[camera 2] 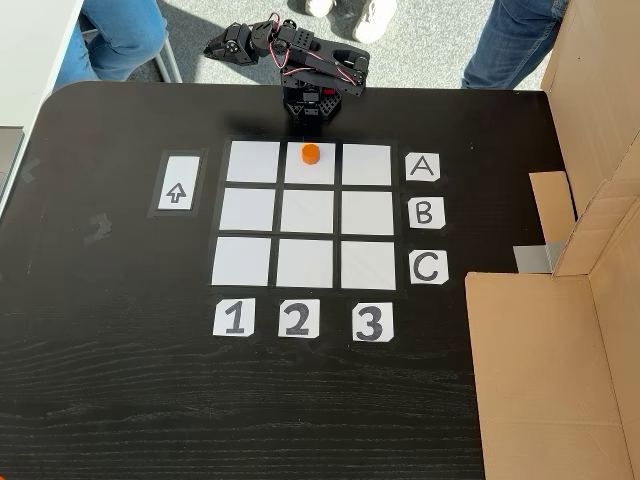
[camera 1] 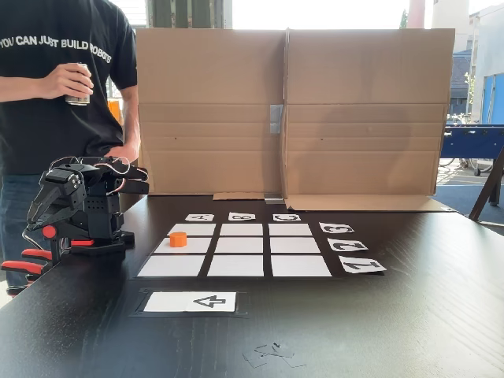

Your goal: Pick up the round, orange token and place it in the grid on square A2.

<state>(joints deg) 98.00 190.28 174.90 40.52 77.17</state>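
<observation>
both fixed views show the token (camera 2: 311, 153) on square a2 (camera 2: 311, 174), apart from the folded arm's gripper (camera 2: 222, 46), jaw state unclear.

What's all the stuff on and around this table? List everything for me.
token: 1, orange, on the grid's A2 cell
grid: 1, nine white cells, table middle
letter cards: 3, white, A B C beside the grid
number cards: 3, white, 1 2 3 beside the grid
arrow card: 1, white, opposite the letters
table: 1, black
cardboard: brown, standing at a table edge
can: 1, silver, in a person's hand
person: black T-shirt, behind the arm
arm: 1, black, folded at the table edge near row A
</observation>
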